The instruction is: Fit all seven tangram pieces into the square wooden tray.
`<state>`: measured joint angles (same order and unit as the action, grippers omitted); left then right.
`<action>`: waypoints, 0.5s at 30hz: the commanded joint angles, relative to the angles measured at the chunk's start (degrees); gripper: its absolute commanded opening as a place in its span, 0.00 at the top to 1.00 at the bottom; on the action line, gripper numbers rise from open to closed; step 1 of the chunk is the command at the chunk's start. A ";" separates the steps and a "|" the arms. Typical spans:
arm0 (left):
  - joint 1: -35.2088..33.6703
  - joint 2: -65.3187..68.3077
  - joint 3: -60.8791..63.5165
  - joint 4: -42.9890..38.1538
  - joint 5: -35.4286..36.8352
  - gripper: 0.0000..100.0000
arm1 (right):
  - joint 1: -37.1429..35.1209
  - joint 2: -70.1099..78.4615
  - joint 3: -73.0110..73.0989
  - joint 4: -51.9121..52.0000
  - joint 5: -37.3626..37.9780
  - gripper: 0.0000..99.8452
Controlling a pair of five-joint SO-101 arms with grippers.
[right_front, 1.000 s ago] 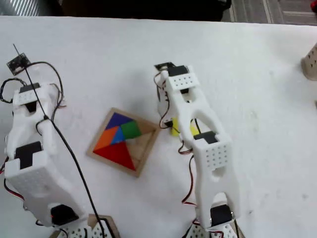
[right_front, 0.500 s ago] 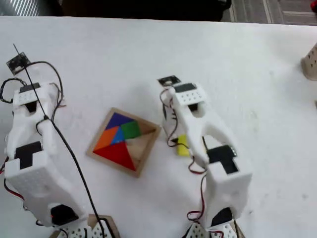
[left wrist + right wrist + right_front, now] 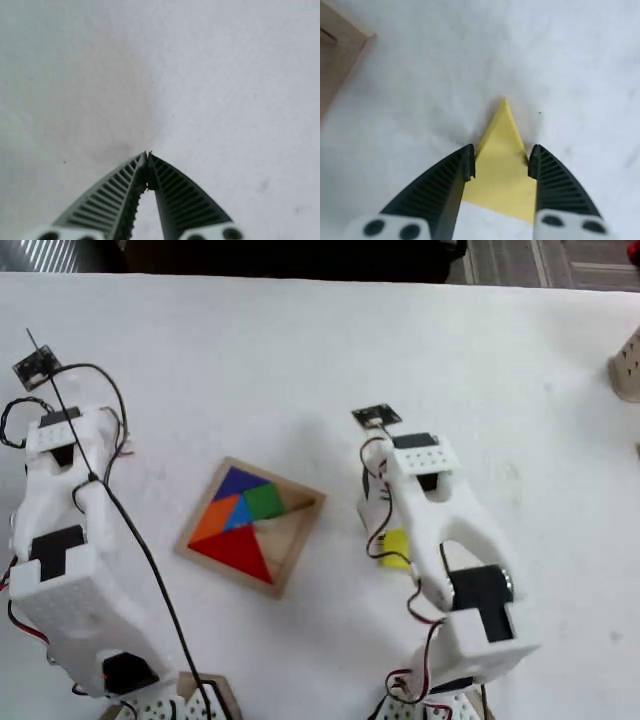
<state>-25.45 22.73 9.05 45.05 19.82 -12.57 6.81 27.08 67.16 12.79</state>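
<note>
The square wooden tray lies tilted like a diamond between the two arms. It holds a red triangle, an orange piece, a small blue piece, a purple piece and a green piece; its right part is bare wood. The yellow triangle lies on the white table right of the tray, partly under the right arm. My right gripper is shut on the yellow triangle, which points away from the wrist. A tray corner sits nearby. My left gripper is shut on nothing, over bare table.
The left arm stands at the table's left edge with a black cable trailing beside the tray. A pale pegged object sits at the far right edge. The table's far half is open white surface.
The right arm has drawn back towards the near right, and the yellow triangle has moved with it, away from the tray. The left arm has kept still.
</note>
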 commanded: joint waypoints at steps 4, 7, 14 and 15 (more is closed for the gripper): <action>0.22 -0.31 -3.34 -1.23 0.44 0.98 | 0.75 -18.33 10.81 -8.04 0.97 0.87; 0.22 -0.31 -3.34 -1.23 0.44 0.98 | 0.66 -26.51 16.35 -9.27 0.97 0.84; 0.22 -0.31 -3.34 -1.23 0.44 0.98 | -0.84 -38.99 29.27 -9.01 6.42 0.69; 0.22 -0.31 -3.34 -1.23 0.44 0.98 | -1.89 -39.96 30.95 -9.01 7.65 0.69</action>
<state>-25.45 22.73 9.05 45.05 19.82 -12.22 -27.12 53.19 58.90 15.08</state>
